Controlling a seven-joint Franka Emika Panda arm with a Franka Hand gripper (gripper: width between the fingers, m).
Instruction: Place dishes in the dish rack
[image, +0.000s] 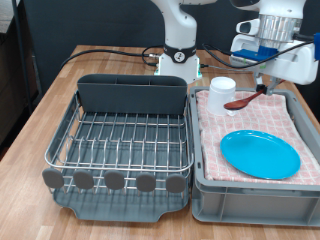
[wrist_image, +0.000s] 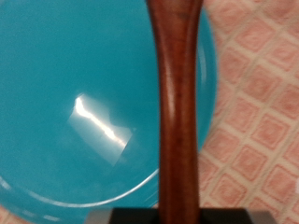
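Note:
My gripper (image: 266, 84) is over the far part of the grey crate at the exterior view's right, shut on the slim reddish-brown wooden spoon (image: 244, 100), which hangs slanted above the checked cloth. In the wrist view the spoon handle (wrist_image: 177, 103) runs straight through the picture, close to the camera. The light-blue plate (image: 260, 154) lies flat on the cloth in the crate and shows behind the spoon in the wrist view (wrist_image: 65, 103). The white mug (image: 222, 87) stands at the crate's far corner. The silver wire dish rack (image: 125, 140) with its dark grey cutlery bin (image: 133, 93) holds no dishes.
The grey crate (image: 205, 190) with checked cloth (wrist_image: 257, 103) stands right beside the rack, on a wooden table (image: 30, 110). The robot base (image: 180, 55) and cables are behind the rack. The rack's wire front (image: 115, 182) has several round knobs.

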